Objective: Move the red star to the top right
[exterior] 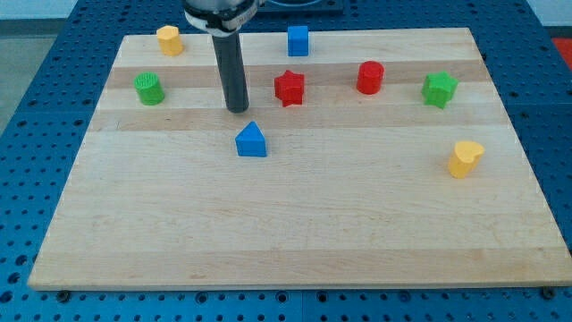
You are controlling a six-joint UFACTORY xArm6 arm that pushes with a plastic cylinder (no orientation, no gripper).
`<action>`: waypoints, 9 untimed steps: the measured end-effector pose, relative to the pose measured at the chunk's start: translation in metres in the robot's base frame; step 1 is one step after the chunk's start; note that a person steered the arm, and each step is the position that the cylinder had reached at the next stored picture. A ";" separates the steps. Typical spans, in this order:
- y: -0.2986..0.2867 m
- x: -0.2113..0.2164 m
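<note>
Tip [238, 109] left of red star [290, 88], apparently apart, holding nothing, wooden board [295, 233].

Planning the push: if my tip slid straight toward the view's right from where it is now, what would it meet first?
Probably the red star. My tip sits to its left, apart from it, perhaps slightly nearer the bottom, so contact may be glancing. The blue triangular block lies below that line.

No readable text showing anywhere, no labels, brands, numbers or signs appearing on the blocks, the rod or the worktop [295, 233]
</note>
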State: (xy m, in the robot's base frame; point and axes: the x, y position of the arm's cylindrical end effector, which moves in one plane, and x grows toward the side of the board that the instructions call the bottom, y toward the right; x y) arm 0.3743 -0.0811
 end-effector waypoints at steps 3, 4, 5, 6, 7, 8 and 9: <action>0.115 -0.060; 0.090 -0.043; 0.109 -0.060; 0.150 -0.092; 0.151 -0.092; 0.169 -0.103; 0.160 -0.102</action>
State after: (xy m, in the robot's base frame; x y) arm 0.2727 0.0786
